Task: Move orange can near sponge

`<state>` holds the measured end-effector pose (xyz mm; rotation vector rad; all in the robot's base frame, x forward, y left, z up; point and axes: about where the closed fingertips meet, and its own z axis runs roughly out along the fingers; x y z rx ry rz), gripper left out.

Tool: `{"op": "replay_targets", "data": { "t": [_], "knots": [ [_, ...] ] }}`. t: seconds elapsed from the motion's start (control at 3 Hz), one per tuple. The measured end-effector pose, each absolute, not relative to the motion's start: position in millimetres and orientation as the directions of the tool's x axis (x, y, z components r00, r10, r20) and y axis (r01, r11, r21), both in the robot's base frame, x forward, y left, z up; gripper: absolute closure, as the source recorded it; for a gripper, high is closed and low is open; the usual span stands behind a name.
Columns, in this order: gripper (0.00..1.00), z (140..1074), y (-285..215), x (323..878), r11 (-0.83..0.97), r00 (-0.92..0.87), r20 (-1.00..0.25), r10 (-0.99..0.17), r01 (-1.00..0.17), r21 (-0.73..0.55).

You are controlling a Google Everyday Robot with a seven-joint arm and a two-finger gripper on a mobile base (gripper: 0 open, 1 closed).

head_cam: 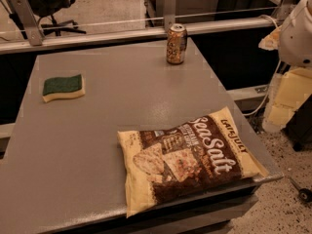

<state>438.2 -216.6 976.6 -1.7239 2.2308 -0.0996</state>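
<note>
Camera view: the orange can (176,44) stands upright, long axis vertical, at the 12 o'clock edge of the table (122,111). It lies about 9 o'clock from the gripper (269,39), which hangs beyond the table at 2 o'clock; it is spread wide open. The sponge (63,87) lies flat at 10 o'clock, well apart from the can, so the carry should run toward 8 o'clock across bare tabletop, away from the chip bag (187,157) at 5 o'clock.

Orange can (176,44) upright at far table (146,96) edge, sponge (63,87) well left, claw (270,40) upper right.
</note>
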Motion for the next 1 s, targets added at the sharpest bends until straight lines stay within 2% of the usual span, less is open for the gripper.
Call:
{"op": "replay_targets", "data": {
  "t": [0.67, 1.0],
  "knots": [
    [0.00, 963, -211, 466, 0.291, -0.217, -0.266, -0.939, -0.914, -0.284],
    [0.00, 939, -202, 526, 0.346, -0.210, -0.392, -0.896, -0.882, -0.319]
  ]
}}
